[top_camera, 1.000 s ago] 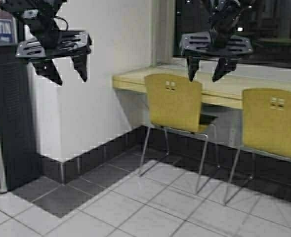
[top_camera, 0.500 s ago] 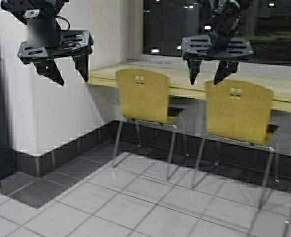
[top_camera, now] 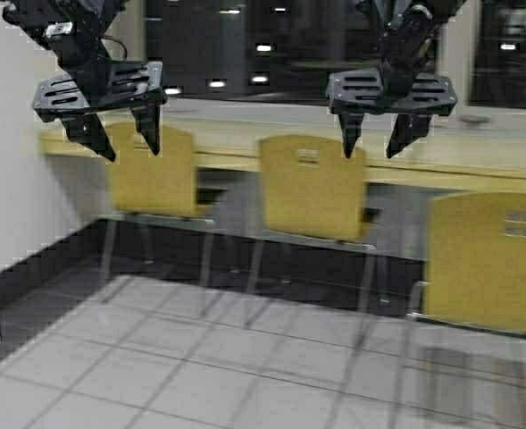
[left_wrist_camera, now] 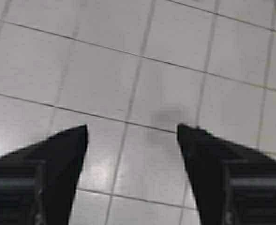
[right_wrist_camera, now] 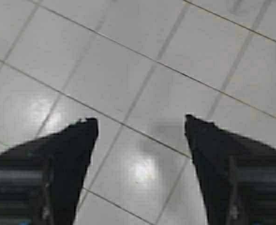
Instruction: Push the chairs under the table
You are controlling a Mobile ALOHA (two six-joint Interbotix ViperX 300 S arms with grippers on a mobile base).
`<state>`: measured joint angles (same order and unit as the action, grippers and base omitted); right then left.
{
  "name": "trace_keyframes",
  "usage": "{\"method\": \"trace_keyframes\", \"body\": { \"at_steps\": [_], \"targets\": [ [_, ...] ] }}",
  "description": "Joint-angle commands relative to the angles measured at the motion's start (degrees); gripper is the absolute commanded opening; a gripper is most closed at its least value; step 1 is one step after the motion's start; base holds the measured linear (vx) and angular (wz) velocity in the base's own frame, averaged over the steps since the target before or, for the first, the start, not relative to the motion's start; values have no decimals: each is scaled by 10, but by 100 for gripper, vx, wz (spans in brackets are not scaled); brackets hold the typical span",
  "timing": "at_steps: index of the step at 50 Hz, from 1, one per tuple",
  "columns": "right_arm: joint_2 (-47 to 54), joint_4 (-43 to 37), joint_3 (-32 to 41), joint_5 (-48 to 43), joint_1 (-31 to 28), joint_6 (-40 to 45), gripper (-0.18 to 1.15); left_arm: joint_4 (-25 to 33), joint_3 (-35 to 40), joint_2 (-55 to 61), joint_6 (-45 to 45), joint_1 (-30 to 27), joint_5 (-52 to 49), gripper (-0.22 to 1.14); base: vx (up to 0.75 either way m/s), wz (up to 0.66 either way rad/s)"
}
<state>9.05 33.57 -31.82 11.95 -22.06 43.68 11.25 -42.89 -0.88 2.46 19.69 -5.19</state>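
Three yellow-tan chairs stand along the table (top_camera: 477, 161) in the high view: a left chair (top_camera: 151, 174), a middle chair (top_camera: 312, 188) and a right chair (top_camera: 490, 259) that sits nearer to me, pulled out from the tabletop. My left gripper (top_camera: 124, 143) hangs open high at the left, above the left chair's back. My right gripper (top_camera: 374, 143) hangs open above the middle chair. In the wrist views both the left gripper (left_wrist_camera: 132, 129) and the right gripper (right_wrist_camera: 141, 122) show only floor tiles between their fingers.
A white wall (top_camera: 12, 197) with a dark tiled base bounds the left side. Dark windows (top_camera: 271, 54) run behind the table. Grey floor tiles (top_camera: 200, 357) stretch between me and the chairs.
The robot has turned or driven right: the whole scene has slid left, the wall corner has left the view's centre, and a third chair has come in at the right. Both grippers hold their pose.
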Motion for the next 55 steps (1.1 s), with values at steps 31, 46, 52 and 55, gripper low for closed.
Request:
{"method": "trace_keyframes", "body": {
  "at_steps": [31,46,52,55],
  "targets": [
    [-15,-7,-7,-4,0,10,91,20,8,-4,3,2,0,92,-2,-28],
    [-12,-7,-3,-3,0,11,91,21,7,-4,11,2,0,92,5,-23],
    [-9,-7,-1,-6,1,25,91,21,6,-4,11,2,0,92,5,-20],
    [-5,-9,-1,-11,0,32,91,21,6,-2,13,2,-1,92,5,-16]
  ]
}}
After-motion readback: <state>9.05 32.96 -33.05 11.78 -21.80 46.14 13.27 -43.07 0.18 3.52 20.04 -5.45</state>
